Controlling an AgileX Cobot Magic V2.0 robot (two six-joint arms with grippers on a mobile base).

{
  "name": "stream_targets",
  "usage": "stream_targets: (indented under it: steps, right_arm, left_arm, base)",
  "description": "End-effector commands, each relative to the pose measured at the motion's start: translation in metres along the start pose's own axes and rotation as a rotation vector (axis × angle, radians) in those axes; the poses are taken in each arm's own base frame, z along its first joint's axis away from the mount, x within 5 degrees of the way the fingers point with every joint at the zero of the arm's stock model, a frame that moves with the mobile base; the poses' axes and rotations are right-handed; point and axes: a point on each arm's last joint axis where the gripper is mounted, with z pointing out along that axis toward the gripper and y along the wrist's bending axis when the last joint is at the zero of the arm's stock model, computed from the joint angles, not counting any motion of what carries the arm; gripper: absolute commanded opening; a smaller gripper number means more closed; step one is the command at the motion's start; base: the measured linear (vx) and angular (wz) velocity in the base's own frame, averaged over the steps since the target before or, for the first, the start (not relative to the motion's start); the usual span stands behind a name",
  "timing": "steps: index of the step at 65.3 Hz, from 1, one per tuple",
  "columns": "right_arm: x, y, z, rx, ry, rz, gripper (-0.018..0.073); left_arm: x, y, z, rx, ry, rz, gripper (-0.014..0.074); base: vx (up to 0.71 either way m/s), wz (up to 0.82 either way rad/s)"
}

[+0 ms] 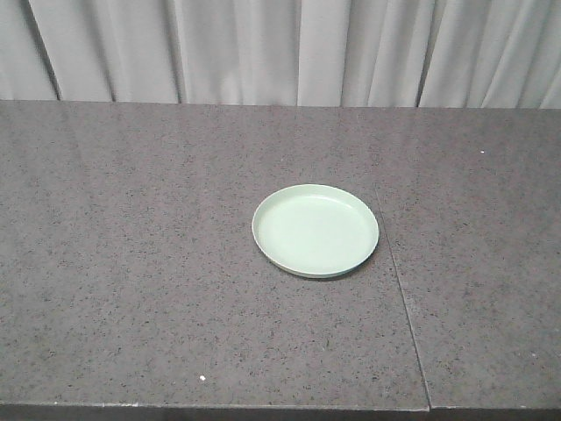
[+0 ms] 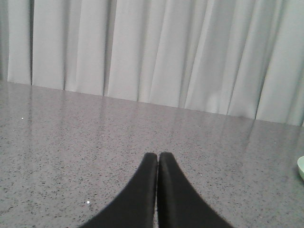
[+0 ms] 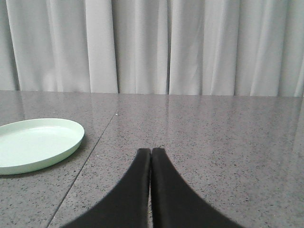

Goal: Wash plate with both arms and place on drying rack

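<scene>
In the front-facing view the plate [image 1: 316,231] lies flat on the dark speckled stone countertop [image 1: 131,263], open face up, a little right of centre. Being round, it has no long axis and points no particular way. A thin seam [image 1: 405,307] in the countertop runs just beside its right edge. A pale pleated curtain [image 1: 263,48] hangs behind.

In the left wrist view the left gripper [image 2: 158,155] has its two black fingers pressed together with nothing between them. Only a sliver of the plate shows at the far right edge, well apart from the fingertips.

In the right wrist view the right gripper [image 3: 151,151] is likewise closed and empty. The plate sits flat to its left and slightly ahead, apart from the fingers, on the far side of the seam.
</scene>
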Motion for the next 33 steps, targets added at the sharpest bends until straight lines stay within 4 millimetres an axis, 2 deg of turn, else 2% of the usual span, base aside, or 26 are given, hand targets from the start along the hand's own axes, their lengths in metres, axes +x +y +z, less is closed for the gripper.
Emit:
stream_targets:
  steps: [1,33]
  right_arm:
    - [-0.0062,-0.0004,-0.0004,0.008,-0.071,-0.014,-0.0007]
    - [-0.0087,-0.0005,-0.0007,0.007,-0.094,0.025,-0.0005]
  left_arm:
    - [-0.0159,-0.0021,-0.0025,0.018,-0.110,-0.009,-0.0007]
    - [-0.0159,-0.0021,-0.0025,0.018,-0.110,-0.009,-0.0007]
  base:
    - [0.00,0.00]
    - [0.00,0.00]
